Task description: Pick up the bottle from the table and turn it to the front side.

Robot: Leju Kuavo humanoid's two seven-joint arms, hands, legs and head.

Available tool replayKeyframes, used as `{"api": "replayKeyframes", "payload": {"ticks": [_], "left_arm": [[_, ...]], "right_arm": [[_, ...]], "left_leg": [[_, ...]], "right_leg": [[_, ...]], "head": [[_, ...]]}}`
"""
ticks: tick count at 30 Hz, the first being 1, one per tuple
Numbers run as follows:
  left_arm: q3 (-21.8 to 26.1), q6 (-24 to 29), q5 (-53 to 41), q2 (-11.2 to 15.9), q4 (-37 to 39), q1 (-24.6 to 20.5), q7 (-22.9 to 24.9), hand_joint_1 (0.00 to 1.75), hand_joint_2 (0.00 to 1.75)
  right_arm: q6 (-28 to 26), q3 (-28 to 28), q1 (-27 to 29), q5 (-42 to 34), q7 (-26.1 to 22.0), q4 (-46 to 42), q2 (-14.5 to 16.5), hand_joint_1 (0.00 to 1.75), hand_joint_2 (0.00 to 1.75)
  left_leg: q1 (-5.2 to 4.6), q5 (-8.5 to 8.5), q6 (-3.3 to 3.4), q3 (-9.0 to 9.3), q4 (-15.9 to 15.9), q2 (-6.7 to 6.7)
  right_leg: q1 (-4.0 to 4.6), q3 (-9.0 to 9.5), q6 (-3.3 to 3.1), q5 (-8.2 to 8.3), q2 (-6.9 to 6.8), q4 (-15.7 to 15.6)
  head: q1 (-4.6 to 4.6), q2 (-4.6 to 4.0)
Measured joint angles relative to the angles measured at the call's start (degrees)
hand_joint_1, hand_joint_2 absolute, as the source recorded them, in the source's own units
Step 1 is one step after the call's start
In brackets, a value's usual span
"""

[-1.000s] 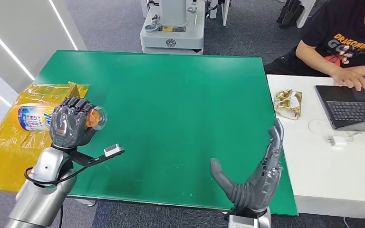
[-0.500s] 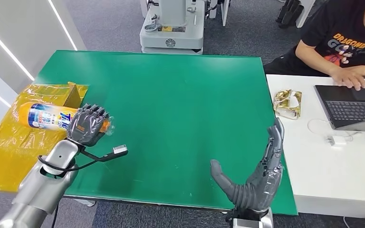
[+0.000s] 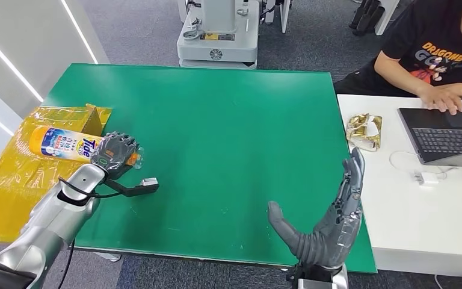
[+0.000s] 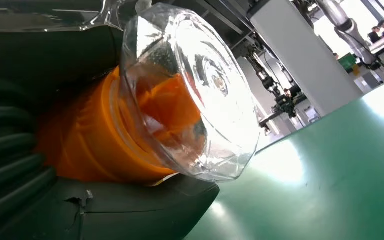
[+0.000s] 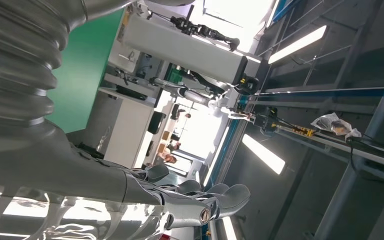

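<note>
Fingers of the left hand (image 3: 115, 155) are wrapped round the neck end of the bottle (image 3: 66, 143), just behind its clear cap (image 4: 190, 95). The bottle lies roughly level in that grip, above the left end of the green table (image 3: 228, 132), its body reaching out over the yellow plastic sheet (image 3: 12, 180) on the table. Its printed label faces up toward the head camera.

Judging by the glossy label and smooth orange plastic, the surface will be slippery. The rigid body should take a firm squeeze without harm. Held this far from its middle, a full bottle would lever hard against the fingers, so a hold nearer the middle of the body looks safer for turning.

Further off, the right hand (image 3: 331, 223) stands over the table's near right corner, fingers straight and spread, holding nothing.
</note>
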Motion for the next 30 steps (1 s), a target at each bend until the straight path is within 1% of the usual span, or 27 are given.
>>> {"api": "replayKeyframes", "payload": {"ticks": [4, 8, 12, 17, 23, 30], "left_arm": [[-0.4, 0.0, 0.0, -0.1, 1.6, -0.5, 0.0, 1.75, 1.75], [-0.7, -1.3, 0.0, -0.2, 3.5, -1.1, -0.2, 1.75, 1.75], [-1.3, -1.7, 0.1, -0.5, 7.6, -2.8, -0.3, 1.75, 1.75], [-1.4, -2.3, 0.2, -0.8, 12.7, -4.2, 1.0, 1.75, 1.75], [-1.4, -2.9, 0.6, -0.4, 16.4, -4.3, 1.7, 1.75, 1.75], [-1.4, -2.7, 1.1, 0.3, 18.3, -4.7, 2.5, 1.75, 1.75]], "right_arm": [[0.0, 0.0, 0.0, 0.0, 0.0, 0.0, 0.0, 0.0, 1.75], [-0.1, 0.0, 0.0, 0.0, 0.2, 0.0, 0.0, 0.0, 1.75], [-0.6, 0.0, -0.1, 0.0, 0.5, 0.0, 0.0, 0.0, 1.75], [-0.8, 0.0, -0.3, 0.2, 0.6, 0.0, 0.0, 0.0, 1.75], [-0.7, 0.1, -0.9, 0.4, 1.0, 0.5, 0.1, 0.0, 1.75], [-0.9, 0.4, -1.5, 0.4, 1.1, 1.7, 0.3, 0.0, 1.75]], "left_leg": [[0.0, 0.0, 0.0, 0.0, 0.0, 0.0], [0.0, 0.0, 0.0, 0.0, 0.0, 0.0], [0.0, 0.01, 0.0, 0.0, 0.0, -0.01], [0.0, 0.01, 0.0, 0.0, 0.0, 0.0], [0.0, 0.0, 0.0, -0.01, 0.0, -0.01], [0.0, 0.01, -0.01, 0.02, 0.0, -0.01]], "right_leg": [[0.0, 0.0, 0.0, 0.0, 0.0, 0.0], [0.0, 0.0, 0.0, 0.0, 0.0, 0.0], [0.0, 0.01, 0.0, 0.0, -0.01, 0.0], [0.0, 0.01, 0.0, 0.0, 0.0, 0.0], [0.0, 0.01, -0.01, 0.0, -0.01, 0.0], [0.0, 0.05, -0.01, 0.0, -0.02, 0.0]], "head": [[0.0, 0.0], [-0.01, 0.0], [0.01, 0.0], [0.0, 0.0], [-0.01, 0.0], [0.0, 0.0]]}}
